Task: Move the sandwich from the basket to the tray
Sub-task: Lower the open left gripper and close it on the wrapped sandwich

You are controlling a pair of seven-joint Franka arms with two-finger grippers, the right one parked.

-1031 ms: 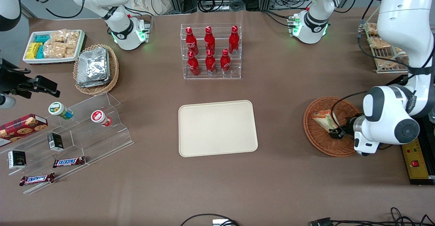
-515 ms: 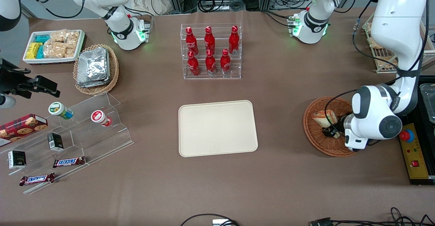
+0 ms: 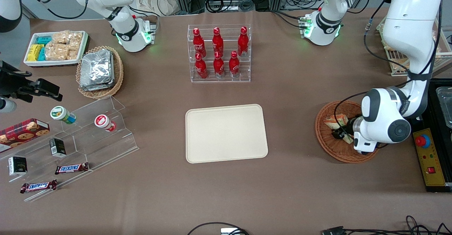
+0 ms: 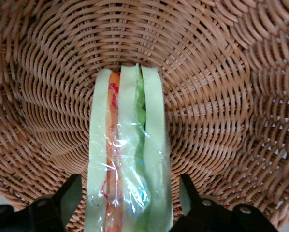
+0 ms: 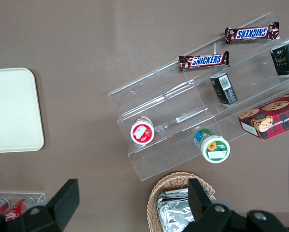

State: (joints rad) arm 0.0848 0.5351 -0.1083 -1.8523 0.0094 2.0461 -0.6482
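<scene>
- Picking up is the step in hand: the gripper (image 3: 339,134) is down inside the brown wicker basket (image 3: 326,144), at the working arm's end of the bench (image 3: 289,192), and the sandwich (image 3: 335,121) is not yet lifted clear.
- The sandwich sits in the basket with its cut edge up; in the wrist view the sandwich (image 4: 129,159) shows white bread, an orange and red layer and green leaf under clear wrap, running straight in between the two fingers (image 4: 69,195).
- The fingers stand apart, one on each flat side of the sandwich. A sliver of basket weave shows between each finger and the bread, so I judge they are not squeezing it yet.
- The arm reaches down from above, its forearm folding low over the basket's rim; the wrist is tipped so the hand points nearly straight down at the basket floor.
- The next move, as I read it, is to bring the fingers in on the bread gently enough not to crush it or slip on the wrap, then lift straight up to clear the basket's wall.
- After that comes a carry sideways to the cream tray (image 3: 226,133), which lies bare in the middle of the bench, well apart from the basket, with open bench between them.
</scene>
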